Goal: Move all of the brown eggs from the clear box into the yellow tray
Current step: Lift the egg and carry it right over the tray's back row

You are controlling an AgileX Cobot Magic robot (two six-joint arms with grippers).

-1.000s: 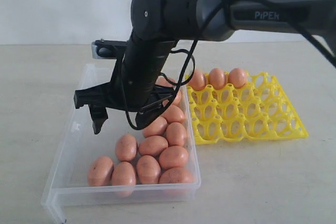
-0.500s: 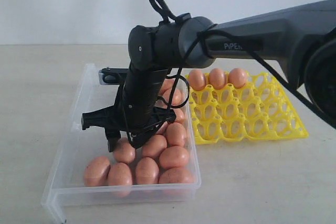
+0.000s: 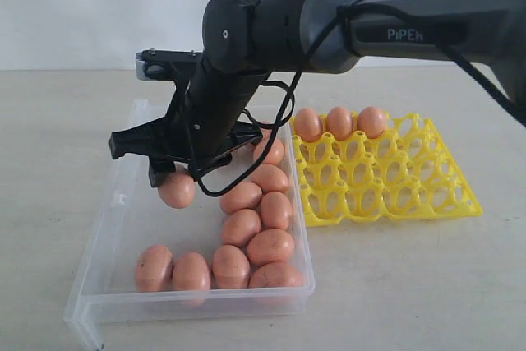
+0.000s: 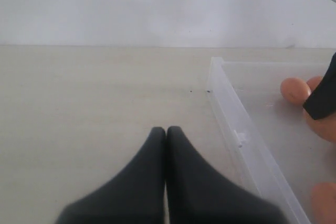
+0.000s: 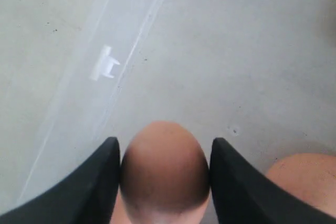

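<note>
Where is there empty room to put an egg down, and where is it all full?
The yellow tray is mostly free: every cup in front of and right of the three eggs on its far row. In the clear box, the floor along the left wall is bare. Its right side and front are crowded with brown eggs.

Eggs [image 3: 241, 228]: brown shell, smooth, matt with a faint sheen; fine dark speckles on some.
Box [image 3: 123, 211]: clear plastic, glossy.
Tray [image 3: 411, 214]: yellow plastic, smooth, slightly glossy.
Table [image 3: 49, 137]: pale, matt, faintly flecked.
Arm [image 3: 279, 22]: dark grey casing, smooth, satin.
</note>
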